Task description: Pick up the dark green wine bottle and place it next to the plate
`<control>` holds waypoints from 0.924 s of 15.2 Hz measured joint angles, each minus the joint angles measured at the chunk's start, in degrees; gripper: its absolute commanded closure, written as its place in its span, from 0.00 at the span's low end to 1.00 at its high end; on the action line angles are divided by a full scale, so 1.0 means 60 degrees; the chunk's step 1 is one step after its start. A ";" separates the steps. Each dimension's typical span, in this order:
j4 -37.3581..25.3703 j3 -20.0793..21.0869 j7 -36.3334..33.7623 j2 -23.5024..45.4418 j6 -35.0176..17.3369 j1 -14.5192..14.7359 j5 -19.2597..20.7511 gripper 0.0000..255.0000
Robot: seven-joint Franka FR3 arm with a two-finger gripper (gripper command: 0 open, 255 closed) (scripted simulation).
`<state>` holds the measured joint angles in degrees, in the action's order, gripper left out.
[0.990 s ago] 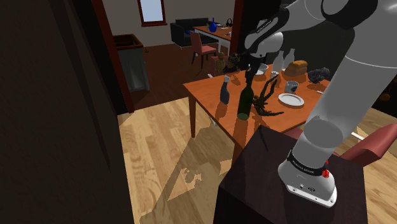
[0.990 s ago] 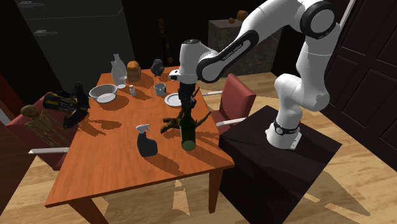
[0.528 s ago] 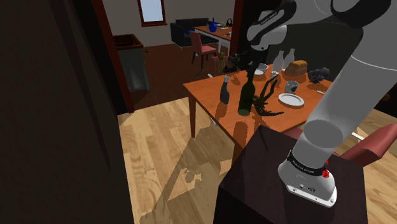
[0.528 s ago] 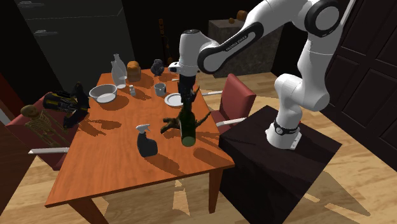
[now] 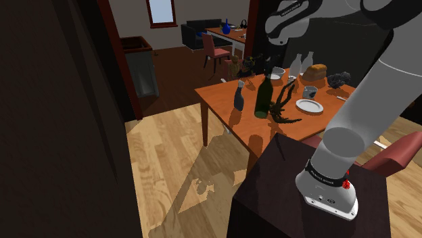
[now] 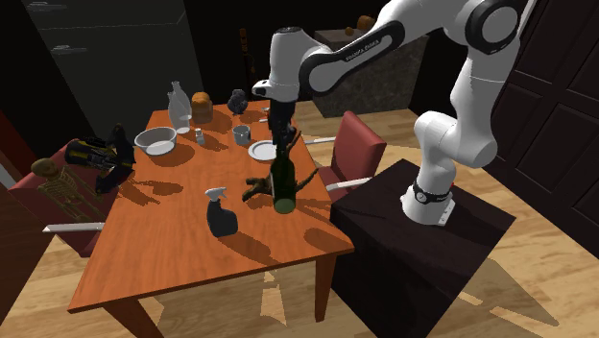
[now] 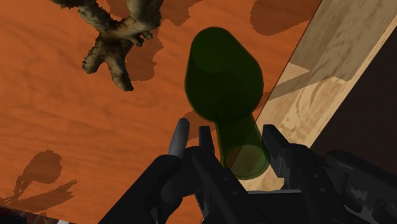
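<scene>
The robot's black gripper [image 6: 280, 142] pinches the neck of a dark green wine bottle [image 6: 283, 182] between its fingers [image 7: 277, 145], which clasp the glass from both sides just below the mouth. The bottle hangs nearly upright, leaning a little, near the edge of an orange-brown wooden table [image 6: 173, 250], with its base low over the top; whether it touches the wood cannot be told. In the wrist view the bottle's body reaches out beyond the gripper, over the tabletop, with the table's edge and the pale plank floor [image 7: 331, 57] to its right. Just beside the bottle lies a gnarled brown branch [image 6: 259, 184], and a dark spray bottle [image 6: 222, 216] stands near it on the second exterior view's left. A white plate [image 6: 261, 150] sits farther back on the table, apart from the bottle, with a grey mug [image 6: 242, 133] and a pale bowl [image 6: 155, 142] beyond. A red chair [image 6: 360, 144] stands between the table and the arm's dark stand [image 6: 422, 240].
</scene>
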<state>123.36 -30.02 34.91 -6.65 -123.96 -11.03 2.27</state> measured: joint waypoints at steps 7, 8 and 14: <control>-0.0684 0.0073 -0.0111 -0.0245 0.0902 0.0012 0.0120 1.00; -0.0788 0.0083 -0.0122 -0.0261 0.1018 0.0017 0.0124 1.00; -0.1443 0.0135 -0.0173 -0.0398 0.1797 0.0028 0.0179 1.00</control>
<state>114.70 -29.21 33.87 -9.04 -113.18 -10.86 3.34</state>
